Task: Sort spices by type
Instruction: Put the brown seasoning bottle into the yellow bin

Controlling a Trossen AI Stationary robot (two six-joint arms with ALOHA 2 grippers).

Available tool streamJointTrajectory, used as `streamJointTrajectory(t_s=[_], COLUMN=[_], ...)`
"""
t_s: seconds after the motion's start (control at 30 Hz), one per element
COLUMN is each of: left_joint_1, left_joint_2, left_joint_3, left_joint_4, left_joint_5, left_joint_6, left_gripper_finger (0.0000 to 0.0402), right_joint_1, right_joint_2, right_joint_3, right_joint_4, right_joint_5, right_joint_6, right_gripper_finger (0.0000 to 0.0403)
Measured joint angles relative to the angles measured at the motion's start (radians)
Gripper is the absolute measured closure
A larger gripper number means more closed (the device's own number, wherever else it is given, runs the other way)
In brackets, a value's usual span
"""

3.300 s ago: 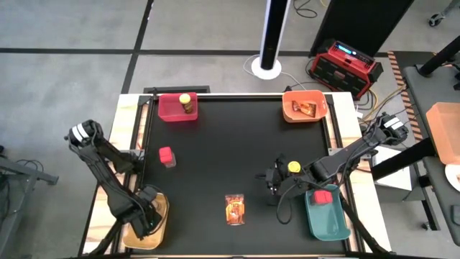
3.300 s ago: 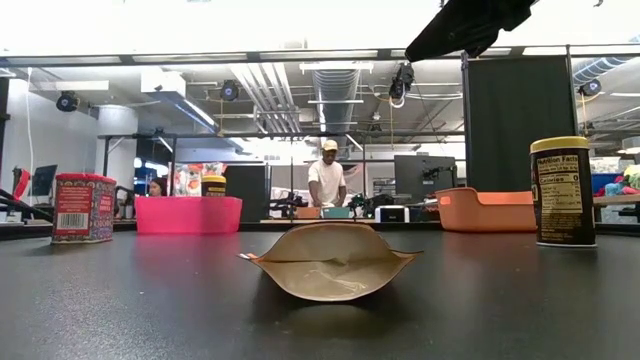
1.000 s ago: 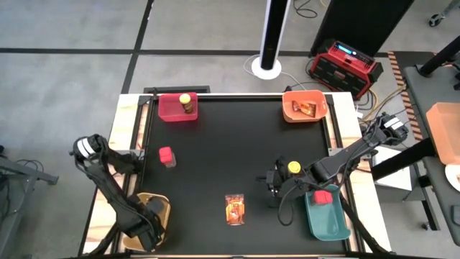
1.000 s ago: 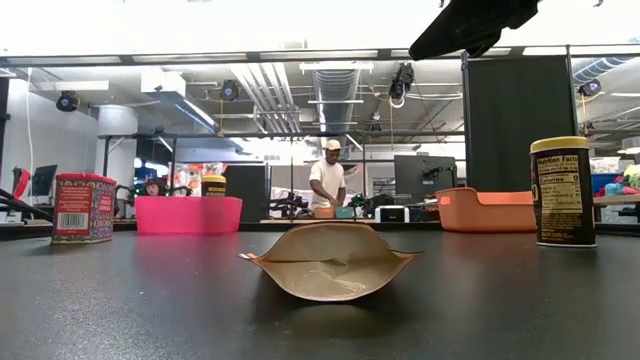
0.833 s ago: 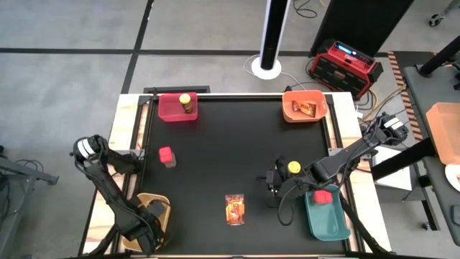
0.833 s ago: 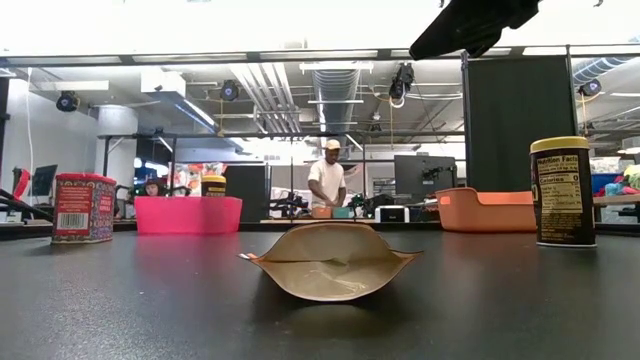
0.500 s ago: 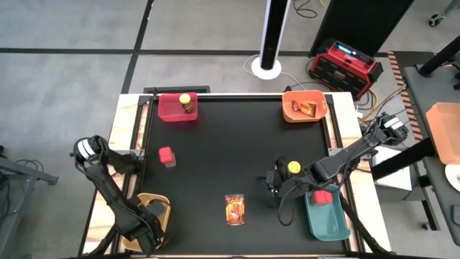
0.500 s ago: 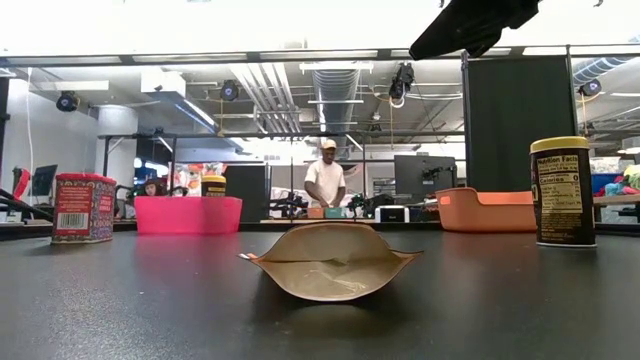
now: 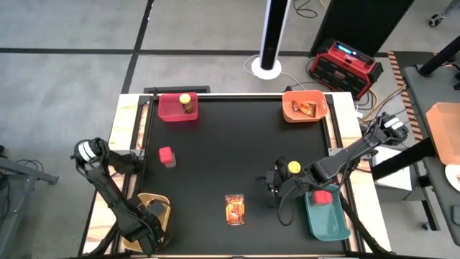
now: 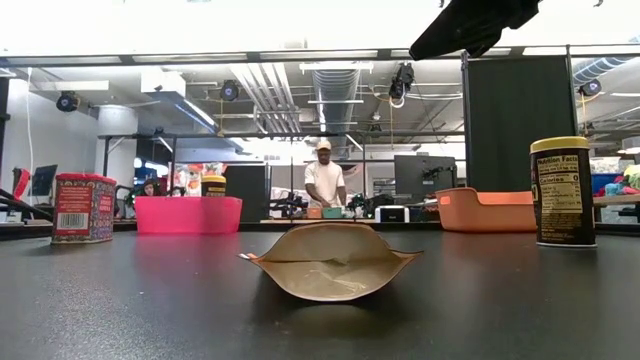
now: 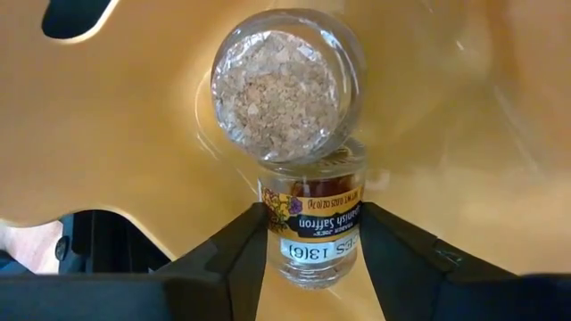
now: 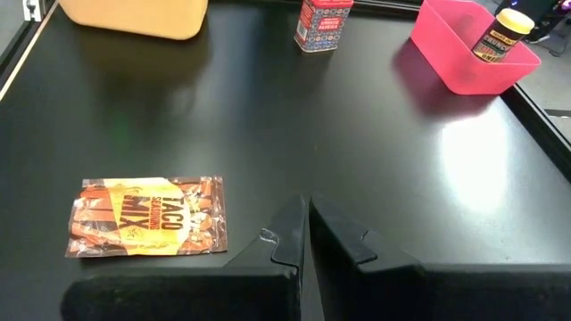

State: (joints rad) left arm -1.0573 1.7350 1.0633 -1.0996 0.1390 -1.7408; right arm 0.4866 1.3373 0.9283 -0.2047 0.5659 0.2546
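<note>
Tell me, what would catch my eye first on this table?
Probably the taco seasoning packet lying flat on the black table at its near middle edge, with coloured bins at the corners. At the near left corner the left gripper reaches into the yellow bin, its fingers either side of a small saffron jar beside a second small jar. The right gripper hovers shut above the bare table right of the packet.

Both arms were dark, near black, built of slim straight links with rounded joint housings. The left arm [image 9: 108, 188] carried a pale grey cap at its shoulder joint, and the right arm [image 9: 356, 152] showed a similar light patch at its own. Each pincer had two matte black fingers [image 11: 236, 259] with flat, angular inner faces and bevelled edges; the right pincer [image 12: 308, 234] had fingers tapering to narrow tips.
</note>
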Motion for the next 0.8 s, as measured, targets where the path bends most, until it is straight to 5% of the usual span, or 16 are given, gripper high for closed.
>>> streamJointTrajectory(t_s=[0.47, 0.63, 0.8], left_joint_1=[-0.001, -0.001, -0.001], left_joint_2=[0.001, 0.0, 0.0], left_joint_3=[0.109, 0.104, 0.098], left_joint_4=[-0.188, -0.185, -0.174], left_joint_5=[-0.002, 0.001, 0.002], left_joint_6=[0.029, -0.013, -0.088], left_gripper_finger=[0.0325, 0.0322, 0.0277], right_joint_1=[0.0, 0.0, 0.0], right_joint_2=[0.0, 0.0, 0.0], right_joint_3=[0.0, 0.0, 0.0], right_joint_4=[0.0, 0.0, 0.0], right_joint_5=[0.0, 0.0, 0.0], right_joint_6=[0.0, 0.0, 0.0], right_gripper_finger=[0.039, 0.039, 0.039])
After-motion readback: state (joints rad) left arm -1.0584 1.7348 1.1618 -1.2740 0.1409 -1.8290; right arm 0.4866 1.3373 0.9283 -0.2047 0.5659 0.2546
